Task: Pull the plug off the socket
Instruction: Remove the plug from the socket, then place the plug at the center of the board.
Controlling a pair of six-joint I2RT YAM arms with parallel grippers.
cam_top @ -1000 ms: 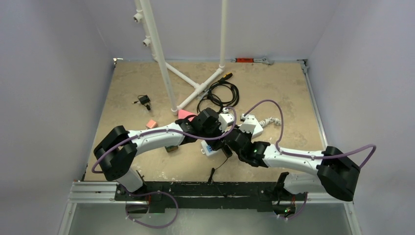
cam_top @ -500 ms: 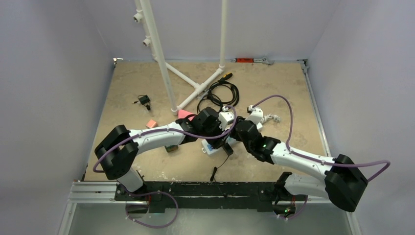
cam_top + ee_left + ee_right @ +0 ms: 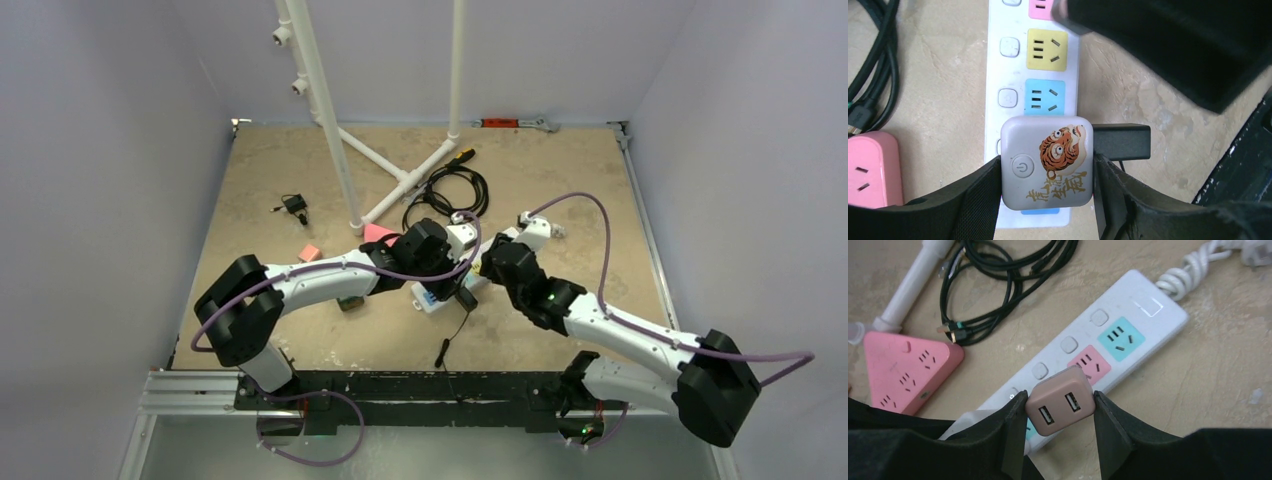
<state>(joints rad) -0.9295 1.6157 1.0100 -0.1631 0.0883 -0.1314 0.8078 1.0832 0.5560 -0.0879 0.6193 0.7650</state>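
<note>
Right arm (image 3: 600,325) has swung out toward 3 o'clock since a second ago; right gripper (image 3: 1059,409) went with it, off toward 1 o'clock from the left one; its jaws pinch the dusty-pink two-port USB plug cube (image 3: 1060,405) by its sides; we see the plug over the middle of the white plastic power strip (image 3: 1143,315), pink outlet (image 3: 1090,367) just at its 2 o'clock; we can't tell if the pins are clear; left gripper (image 3: 1046,172) clamps the grey square tiger-print adapter (image 3: 1048,160) seated on the strip's end; pink triangular socket block (image 3: 903,370) lies at the plug's 9 o'clock; black coiled cable (image 3: 998,280) at 11 o'clock.
</note>
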